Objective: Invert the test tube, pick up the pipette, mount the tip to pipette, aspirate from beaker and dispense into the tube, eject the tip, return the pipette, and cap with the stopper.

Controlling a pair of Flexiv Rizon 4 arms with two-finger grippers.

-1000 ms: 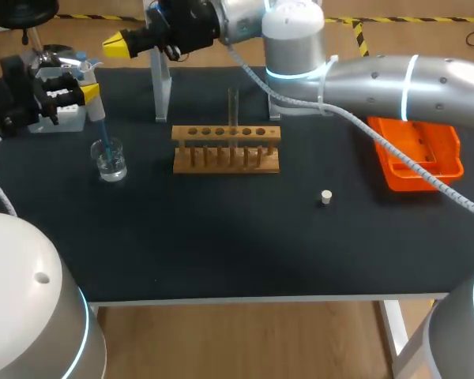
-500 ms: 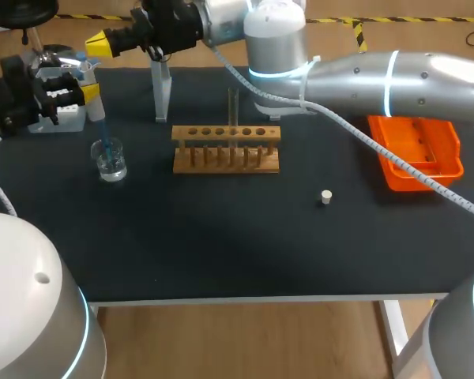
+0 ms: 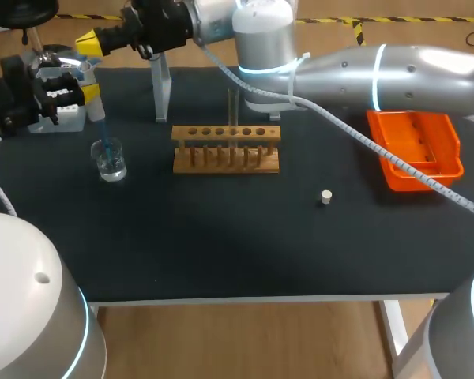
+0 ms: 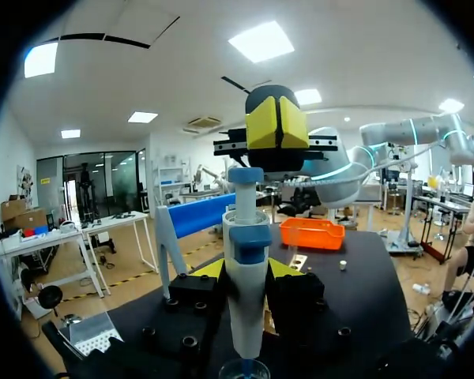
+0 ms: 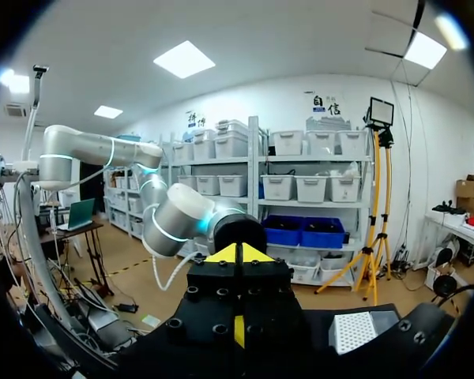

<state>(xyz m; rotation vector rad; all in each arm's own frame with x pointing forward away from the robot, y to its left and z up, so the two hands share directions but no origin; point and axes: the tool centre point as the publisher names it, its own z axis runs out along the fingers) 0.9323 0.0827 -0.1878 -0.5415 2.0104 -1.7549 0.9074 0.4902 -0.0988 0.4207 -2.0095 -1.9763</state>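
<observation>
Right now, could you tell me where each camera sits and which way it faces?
Head view: above and behind, looking down on the table; both arms show, left end effector holding the pipette in the beaker.
Left wrist view: on the left wrist, looking past the left end effector and pipette at the right end effector.
Right wrist view: on the right wrist, looking out beyond the table; the right end effector, shut, shows.
Shared: head and left wrist views both show the orange tray and stopper.
</observation>
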